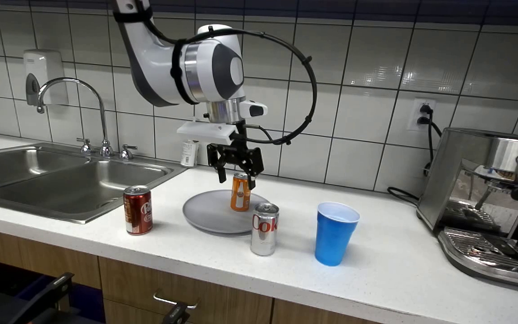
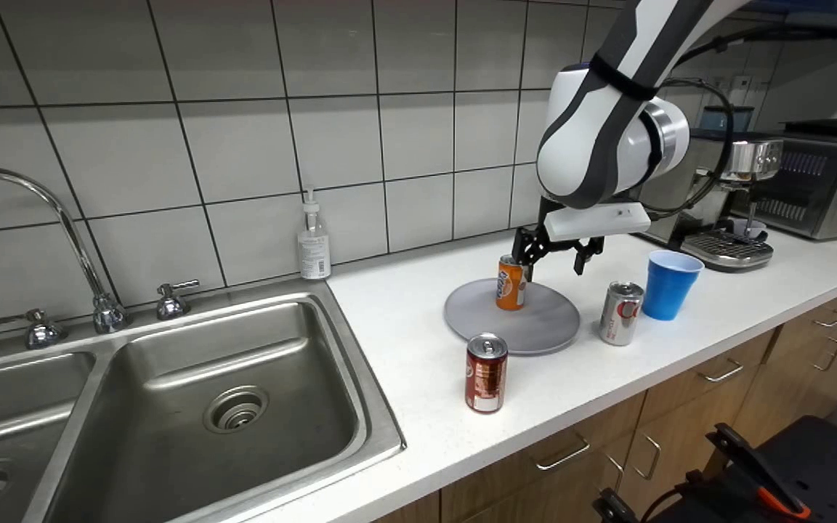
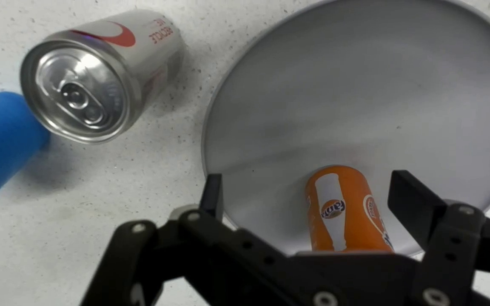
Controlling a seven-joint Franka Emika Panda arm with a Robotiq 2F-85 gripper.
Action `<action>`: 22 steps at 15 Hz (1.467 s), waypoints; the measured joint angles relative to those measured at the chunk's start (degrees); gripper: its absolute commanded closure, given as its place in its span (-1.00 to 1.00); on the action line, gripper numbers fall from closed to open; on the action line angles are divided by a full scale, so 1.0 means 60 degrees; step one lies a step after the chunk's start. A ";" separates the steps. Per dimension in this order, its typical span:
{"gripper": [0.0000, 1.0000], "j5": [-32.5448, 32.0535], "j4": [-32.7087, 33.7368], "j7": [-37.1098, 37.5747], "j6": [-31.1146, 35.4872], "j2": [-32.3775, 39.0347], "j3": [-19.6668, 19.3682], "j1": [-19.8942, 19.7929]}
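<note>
Gripper [image 3: 306,185] is unloaded, jaws spread wide, above the gray plate [image 3: 355,85]. Orange Fanta can [image 3: 345,214] stands upright on this plate, near the gripper. Silver Coke can [image 1: 264,236] stands beside the plate, near a blue cup [image 1: 334,238]; red can [image 1: 138,211] stands on the sink [image 2: 142,407] side.

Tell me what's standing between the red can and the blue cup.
The silver Coke can stands between the red can and the blue cup, nearer the cup, as both exterior views show.

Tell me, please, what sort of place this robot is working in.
Probably a kitchen or break room: there is a stainless-steel double sink, a boxy silver espresso machine and a white speckled countertop.
</note>
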 measured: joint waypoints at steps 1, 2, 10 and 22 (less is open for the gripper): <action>-1.00 0.0095 0.0004 -0.0030 0.0001 0.0021 0.0011 0.0000; -1.00 0.0232 0.0010 -0.0116 0.0000 0.0042 0.0029 0.0000; -1.00 0.0696 0.0474 -0.0824 -0.0003 0.0417 0.0128 -0.0041; -1.00 0.1376 0.1468 -0.1828 -0.0059 0.1373 0.0432 -0.0155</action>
